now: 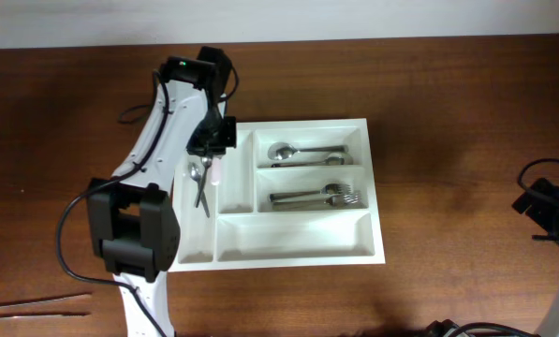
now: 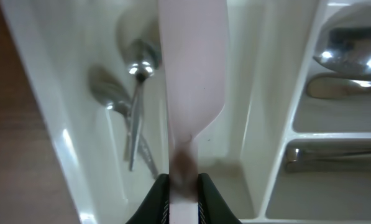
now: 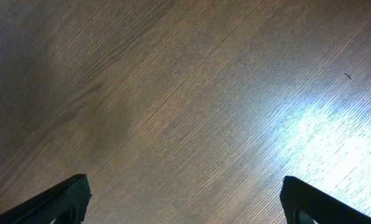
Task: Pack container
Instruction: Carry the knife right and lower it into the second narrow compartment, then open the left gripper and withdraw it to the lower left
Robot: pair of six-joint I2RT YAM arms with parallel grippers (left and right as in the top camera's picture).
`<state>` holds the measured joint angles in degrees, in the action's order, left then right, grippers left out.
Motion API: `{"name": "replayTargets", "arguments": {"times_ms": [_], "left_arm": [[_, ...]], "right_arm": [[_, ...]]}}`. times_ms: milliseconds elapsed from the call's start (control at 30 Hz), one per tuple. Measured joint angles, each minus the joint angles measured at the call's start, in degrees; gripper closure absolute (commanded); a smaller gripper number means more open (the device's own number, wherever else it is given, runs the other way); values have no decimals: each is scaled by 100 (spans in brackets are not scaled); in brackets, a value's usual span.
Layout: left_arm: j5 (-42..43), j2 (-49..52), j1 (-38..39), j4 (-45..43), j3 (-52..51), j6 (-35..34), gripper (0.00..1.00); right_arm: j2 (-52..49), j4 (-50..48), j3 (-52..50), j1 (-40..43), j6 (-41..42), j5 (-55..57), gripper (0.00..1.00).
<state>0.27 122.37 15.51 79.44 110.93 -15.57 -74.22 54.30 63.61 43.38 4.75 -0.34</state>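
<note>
**While left pincer grips a utensil over the container, right pincer stands spread and apart**

Overhead view: As the left arm reaches over the counter (image 1: 448, 94), the left pincer (image 1: 213, 153) hangs over the far corner of the container (image 1: 298, 239), at the end nearest that arm. The container lies flat near the counter's middle, its long axis running across the picture from side to side. Its two narrow compartments lie at the left arm's end, with three wide ones beside them. Small spoons (image 1: 201, 183) lie in the outermost narrow compartment, a larger spoon (image 1: 288, 150) in the far wide one, and forks (image 1: 321, 197) in the middle one. The right pincer (image 1: 541, 201) sits well apart from the container, near the counter's edge.

Left wrist view: The left pincer (image 2: 185, 186) is pinched on a pale pink utensil (image 2: 191, 81), which points straight away from the fingers, along the narrow compartments. The small spoons (image 2: 135, 68) lie just to one side. Contact between utensil and container cannot be determined.

Right wrist view: The right pincer (image 3: 185, 205) is spread wide above bare counter (image 3: 185, 93), holding nothing.
</note>
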Motion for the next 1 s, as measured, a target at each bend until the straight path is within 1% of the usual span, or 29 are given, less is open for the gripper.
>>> {"name": "replayTargets", "arguments": {"times_ms": [133, 333, 633, 800, 900, 1000], "left_arm": [[20, 0, 234, -42, -186, 0, 94], [44, 0, 595, -83, -264, -13, 89], [61, 0, 654, -101, -269, -98, 87], [63, 0, 656, -181, -269, -136, 77], [63, 0, 656, -236, -269, -149, 69], [63, 0, 656, -280, -269, -157, 67]], "right_arm": [[0, 2, 0, 0, 4, 0, 1], [0, 2, 0, 0, 2, 0, 1], [0, 2, 0, 0, 2, 0, 1], [0, 2, 0, 0, 2, 0, 1], [0, 2, 0, 0, 0, 0, 1], [0, 2, 0, 0, 2, 0, 1]]}}
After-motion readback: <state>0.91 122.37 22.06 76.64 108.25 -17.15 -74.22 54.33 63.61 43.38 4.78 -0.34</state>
